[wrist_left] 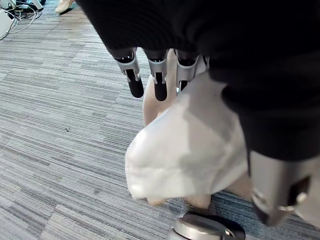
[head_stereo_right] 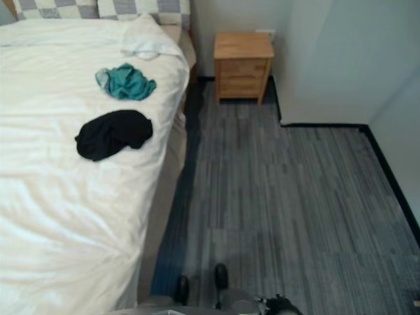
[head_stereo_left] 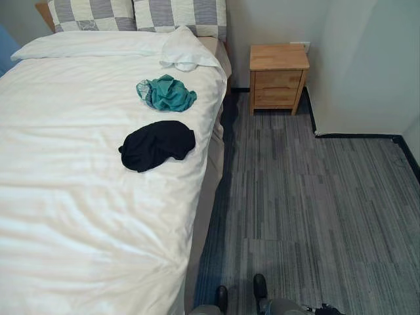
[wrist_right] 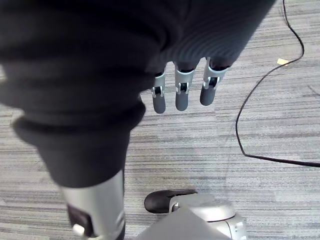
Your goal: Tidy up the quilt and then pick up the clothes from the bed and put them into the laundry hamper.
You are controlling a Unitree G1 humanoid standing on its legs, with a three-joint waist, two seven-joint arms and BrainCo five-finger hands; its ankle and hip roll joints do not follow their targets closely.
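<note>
A white quilt (head_stereo_left: 79,184) covers the bed, creased in many places, with a turned-back corner (head_stereo_left: 187,52) by the pillows. Two garments lie on it near the bed's right edge: a crumpled teal one (head_stereo_left: 167,94) farther up and a black one (head_stereo_left: 157,144) closer to me. My left hand (wrist_left: 159,82) hangs open beside the bed's foot corner, where the quilt's corner (wrist_left: 185,150) droops toward the floor. Open too is my right hand (wrist_right: 181,95), which hangs over the carpet and holds nothing.
Checked grey-and-cream pillows (head_stereo_left: 170,13) lean at the head of the bed. A wooden nightstand (head_stereo_left: 278,75) stands against the wall to the bed's right. Grey striped carpet (head_stereo_left: 308,210) runs between the bed and a white wall (head_stereo_left: 354,65).
</note>
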